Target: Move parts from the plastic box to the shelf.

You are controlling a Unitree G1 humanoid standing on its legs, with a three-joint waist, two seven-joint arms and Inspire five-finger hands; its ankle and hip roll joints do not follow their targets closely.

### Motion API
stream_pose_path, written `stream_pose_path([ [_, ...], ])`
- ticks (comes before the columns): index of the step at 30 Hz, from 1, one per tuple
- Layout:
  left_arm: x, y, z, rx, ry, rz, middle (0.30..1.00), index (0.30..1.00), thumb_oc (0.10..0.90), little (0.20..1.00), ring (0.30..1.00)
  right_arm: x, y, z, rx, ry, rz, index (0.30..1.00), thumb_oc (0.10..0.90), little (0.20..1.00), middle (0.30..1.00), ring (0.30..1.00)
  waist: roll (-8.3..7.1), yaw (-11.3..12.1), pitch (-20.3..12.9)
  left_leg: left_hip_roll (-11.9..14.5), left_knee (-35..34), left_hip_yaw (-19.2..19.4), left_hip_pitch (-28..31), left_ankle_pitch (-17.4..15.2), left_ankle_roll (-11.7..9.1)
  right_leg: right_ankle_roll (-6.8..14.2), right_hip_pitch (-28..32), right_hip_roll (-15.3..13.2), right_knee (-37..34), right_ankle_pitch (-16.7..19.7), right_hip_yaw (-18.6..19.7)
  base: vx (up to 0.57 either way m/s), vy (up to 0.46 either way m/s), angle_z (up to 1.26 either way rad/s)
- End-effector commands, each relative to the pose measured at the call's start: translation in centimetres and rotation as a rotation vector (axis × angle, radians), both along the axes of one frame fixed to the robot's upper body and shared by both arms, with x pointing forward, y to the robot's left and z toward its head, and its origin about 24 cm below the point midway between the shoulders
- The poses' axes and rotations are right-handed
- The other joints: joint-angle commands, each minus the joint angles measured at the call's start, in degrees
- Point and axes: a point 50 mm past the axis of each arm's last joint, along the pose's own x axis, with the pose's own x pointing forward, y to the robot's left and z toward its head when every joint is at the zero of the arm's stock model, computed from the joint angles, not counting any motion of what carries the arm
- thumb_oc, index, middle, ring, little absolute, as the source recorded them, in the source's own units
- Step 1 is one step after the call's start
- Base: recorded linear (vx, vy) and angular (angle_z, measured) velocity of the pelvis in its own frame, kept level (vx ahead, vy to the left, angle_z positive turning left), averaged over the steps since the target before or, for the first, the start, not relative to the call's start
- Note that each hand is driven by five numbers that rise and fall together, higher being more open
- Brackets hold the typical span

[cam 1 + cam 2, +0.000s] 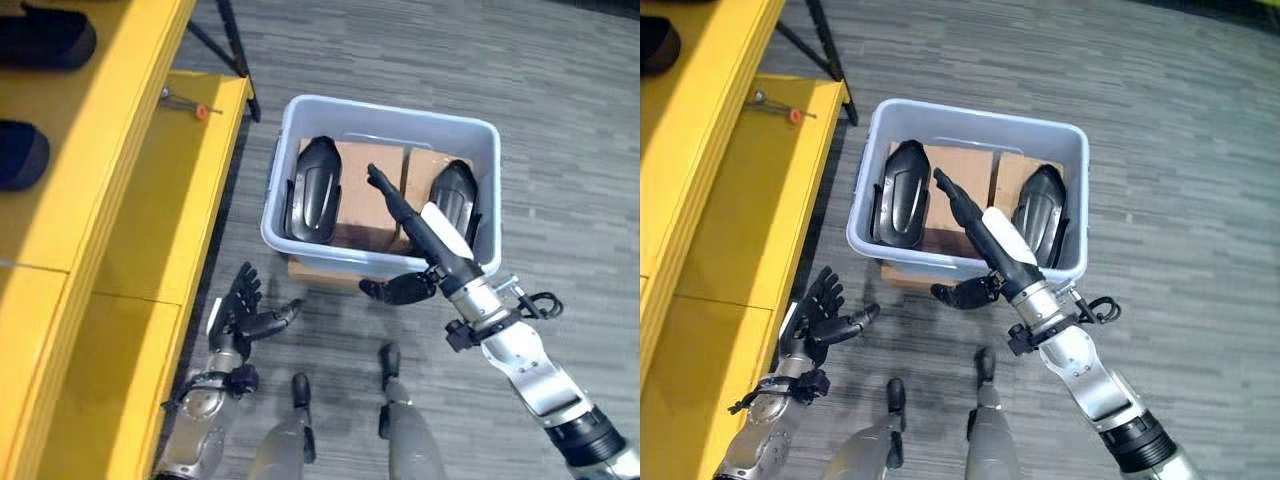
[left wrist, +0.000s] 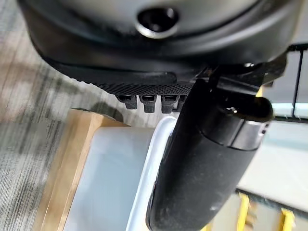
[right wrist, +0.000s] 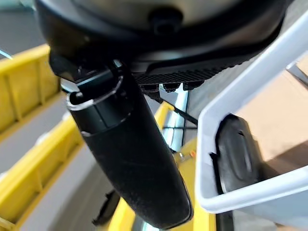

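The pale blue plastic box (image 1: pixel 390 112) stands on the floor right of the yellow shelf (image 1: pixel 150 200). Two black moulded parts lie in it on brown cartons: one at the left (image 1: pixel 314 190), one at the right (image 1: pixel 453 198). My right hand (image 1: pixel 425 235) is open and reaches over the box's near rim. Its straight fingers point in between the two parts and hold nothing, while its thumb (image 1: pixel 400 290) hangs outside below the rim. The right wrist view shows the rim and a black part (image 3: pixel 236 154) behind it. My left hand (image 1: pixel 240 312) is open with spread fingers, low beside the shelf's edge.
Two more black parts (image 1: pixel 40 40) (image 1: pixel 20 155) lie on the shelf's upper level. A small tool with an orange tip (image 1: pixel 190 103) rests on the lower level's far end. A black stand leg (image 1: pixel 235 45) stands at the shelf's far end, left of the box. A wooden board (image 1: pixel 315 272) pokes out under the box.
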Motion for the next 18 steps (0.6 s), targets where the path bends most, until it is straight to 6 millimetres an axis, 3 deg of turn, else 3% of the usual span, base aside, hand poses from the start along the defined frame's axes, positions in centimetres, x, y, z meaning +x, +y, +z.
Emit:
stream_pose_path([
  [1, 0.6, -0.3, 3.9, -0.005, -0.212, -0.028, 1.0, 1.0, 0.9, 1.0, 1.0, -0.5, -0.1, 5.9, 0.045, -0.311, 0.005, 1.0, 0.9, 1.0, 1.0, 1.0, -0.13, 0.2, -4.6, 0.7, 4.3, -2.5, 0.9, -6.4, 1.2, 2.1, -2.9, 0.2, 6.2, -3.1, -2.3, 0.04, -0.21, 0.07],
  [3, 0.7, -0.4, 4.3, 0.002, -0.222, -0.031, 1.0, 1.0, 0.9, 1.0, 1.0, -0.4, -0.6, 7.3, 0.04, -0.37, -0.02, 1.0, 0.9, 1.0, 1.0, 1.0, 0.61, 0.3, -4.0, 2.5, 2.9, -3.3, -0.3, -4.8, 0.0, 1.4, -4.6, 1.1, 7.1, -4.4, -3.6, 0.03, -0.264, 0.12],
  [11, 0.9, -0.5, 5.1, 0.006, -0.249, -0.03, 1.0, 1.0, 0.9, 1.0, 1.0, -0.3, -2.1, 10.5, 0.056, -0.534, -0.13, 1.0, 0.9, 1.0, 1.0, 1.0, 2.29, 0.3, -2.2, 5.0, -0.8, -4.1, -1.6, -1.9, -1.4, 0.4, -8.6, 2.9, 9.2, -6.2, -4.2, 0.03, -0.123, 0.03],
  [18, 1.3, -1.2, 5.5, -0.011, -0.267, -0.03, 1.0, 1.0, 0.9, 1.0, 1.0, 0.2, -3.8, 10.9, 0.171, -0.562, -0.24, 1.0, 0.9, 1.0, 1.0, 1.0, 3.69, 0.0, -1.6, 5.9, -2.6, -3.9, -2.0, -0.5, -2.2, -0.1, -10.9, 3.8, 10.6, -7.3, -3.8, 0.02, -0.058, -0.02],
])
